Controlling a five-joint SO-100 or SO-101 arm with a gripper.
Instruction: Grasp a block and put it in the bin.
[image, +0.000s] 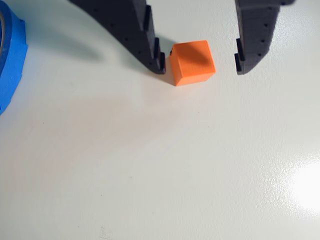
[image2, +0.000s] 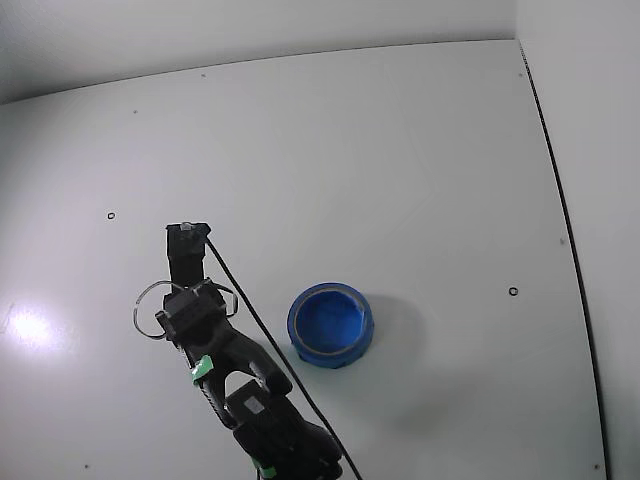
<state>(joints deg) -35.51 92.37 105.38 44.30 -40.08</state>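
1. Here: one block (image: 192, 62), one bin (image2: 331, 324), one claw (image: 200, 65) with two black fingers (image: 150, 47).
2. Block: small cube, plain faces, orange in the wrist view, resting on the white table (image: 150, 160).
3. Sits between the spread fingers, close beside the left one as that view shows it, clear gap to the right one.
4. Bin: round, blue, lighter rim, off to the claw's left in the wrist view.
5. No readable writing anywhere.

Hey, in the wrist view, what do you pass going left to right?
Bin at the left edge → left finger → block, orange here → right finger.
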